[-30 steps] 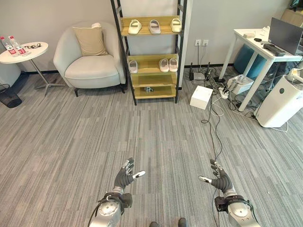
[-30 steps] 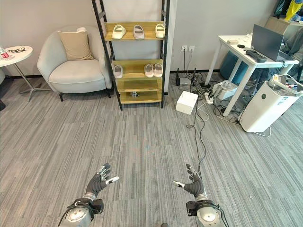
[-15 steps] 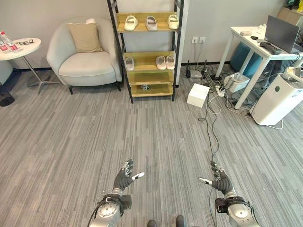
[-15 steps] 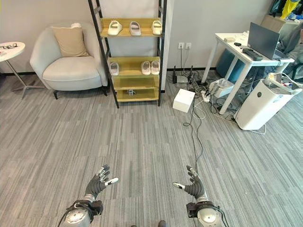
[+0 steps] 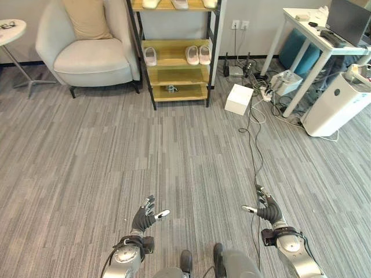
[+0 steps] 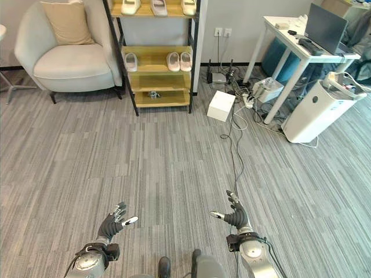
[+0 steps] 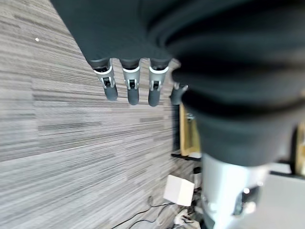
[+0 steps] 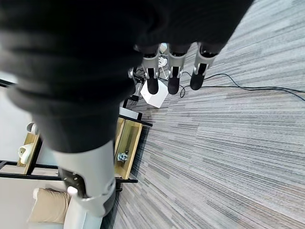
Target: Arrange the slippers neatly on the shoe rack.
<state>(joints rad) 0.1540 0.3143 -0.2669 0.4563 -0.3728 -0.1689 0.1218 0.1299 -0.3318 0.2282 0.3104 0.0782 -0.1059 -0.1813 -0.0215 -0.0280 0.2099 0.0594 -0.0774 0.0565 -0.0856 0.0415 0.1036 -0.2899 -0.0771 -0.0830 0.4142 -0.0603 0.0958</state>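
Grey striped carpet floor (image 5: 174, 156) lies between me and the black-framed wooden shoe rack (image 5: 174, 58), which stands against the far wall beside a pale grey armchair (image 5: 87, 52). My left hand (image 5: 144, 217) and my right hand (image 5: 265, 209) hover high over the floor, well apart from the rack, each with fingers spread wide and holding nothing; I judge this a free posture for walking up, since no slipper is within reach.

The pale slippers (image 5: 194, 55) are on the rack. The middle shelf carries three: one alone at the left (image 5: 151, 56) and two side by side at the right. The top shelf (image 6: 155, 8) also carries three, cut off at the frame edge. A small dark object (image 5: 171, 88) sits on the lower shelf; I cannot tell what it is. One white box (image 5: 239, 99) rests on the floor right of the rack.
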